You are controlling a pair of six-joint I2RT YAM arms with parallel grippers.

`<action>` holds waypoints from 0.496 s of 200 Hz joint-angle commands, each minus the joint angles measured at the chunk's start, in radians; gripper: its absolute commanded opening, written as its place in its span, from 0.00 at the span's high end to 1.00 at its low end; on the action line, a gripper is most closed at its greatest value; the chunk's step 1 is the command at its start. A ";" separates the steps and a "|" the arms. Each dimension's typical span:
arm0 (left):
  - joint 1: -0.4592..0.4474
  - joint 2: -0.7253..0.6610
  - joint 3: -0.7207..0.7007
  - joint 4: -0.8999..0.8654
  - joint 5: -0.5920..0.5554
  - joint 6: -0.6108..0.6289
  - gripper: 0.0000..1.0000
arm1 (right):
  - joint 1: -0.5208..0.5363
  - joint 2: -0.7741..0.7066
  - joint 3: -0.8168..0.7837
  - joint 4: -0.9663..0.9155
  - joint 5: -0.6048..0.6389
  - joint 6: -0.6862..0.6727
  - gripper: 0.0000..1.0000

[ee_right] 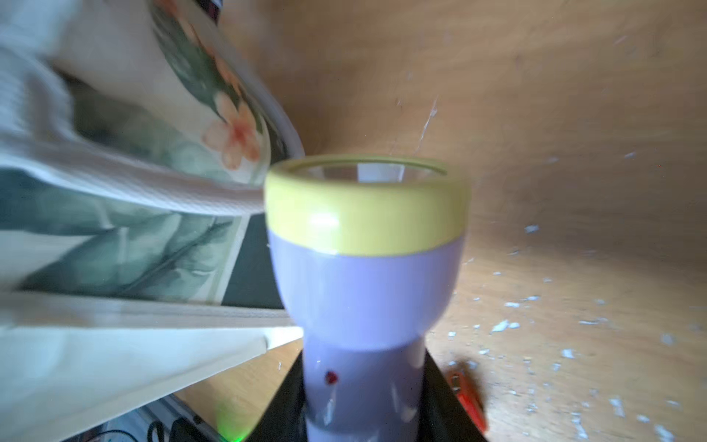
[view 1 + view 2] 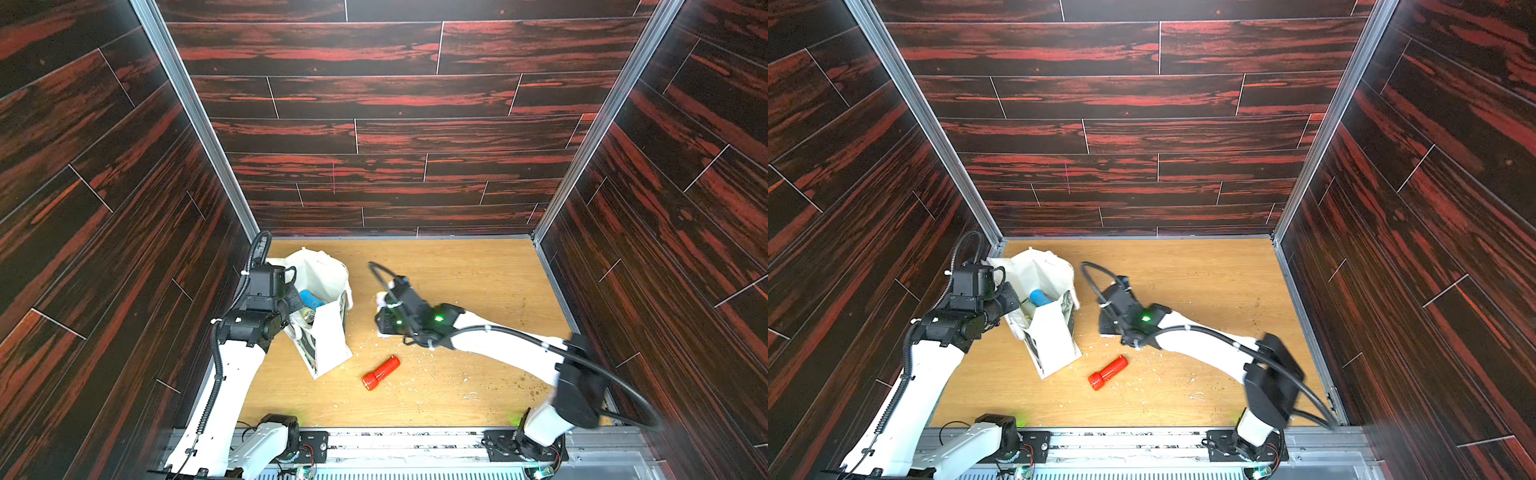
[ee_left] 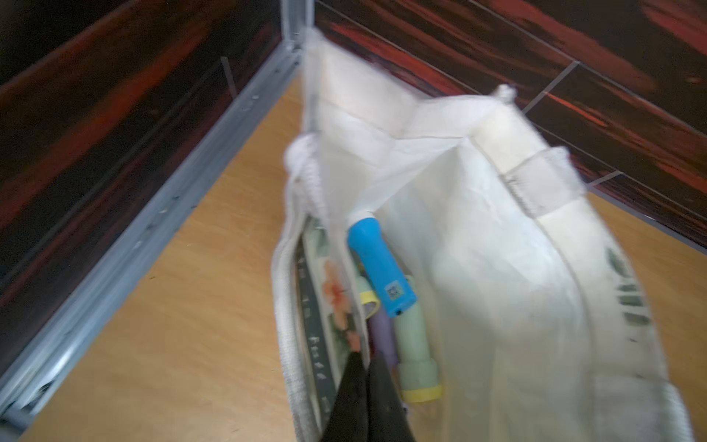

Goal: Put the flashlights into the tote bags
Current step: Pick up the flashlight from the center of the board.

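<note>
The off-white tote bag [image 2: 328,345] [image 2: 1054,336] stands open at the back left of the wooden table. My left gripper [image 3: 367,359] is shut on its printed rim [image 3: 325,291], holding the mouth open. Inside lie a blue flashlight [image 3: 380,264] [image 2: 309,298], a pale green one [image 3: 413,344] and a lilac one [image 3: 382,336]. My right gripper [image 1: 363,382] is shut on a lilac flashlight [image 1: 367,287] with a yellow head ring, just right of the tote bag [image 1: 114,229]. A red flashlight [image 2: 381,372] [image 2: 1108,372] lies on the table in front of the bag.
Dark wood-patterned walls close in the table on three sides, with a metal frame post [image 3: 294,34] at the corner behind the bag. White flecks [image 1: 574,344] litter the table surface. The arms' base rail [image 2: 415,440] runs along the front edge.
</note>
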 commanded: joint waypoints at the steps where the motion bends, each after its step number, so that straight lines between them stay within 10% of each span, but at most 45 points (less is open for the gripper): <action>1: 0.005 0.015 0.030 0.060 0.124 0.022 1.00 | -0.010 -0.071 -0.050 0.051 0.049 -0.042 1.00; 99: -0.003 0.064 0.049 0.165 0.424 0.062 1.00 | -0.022 -0.224 -0.115 0.123 0.076 -0.133 1.00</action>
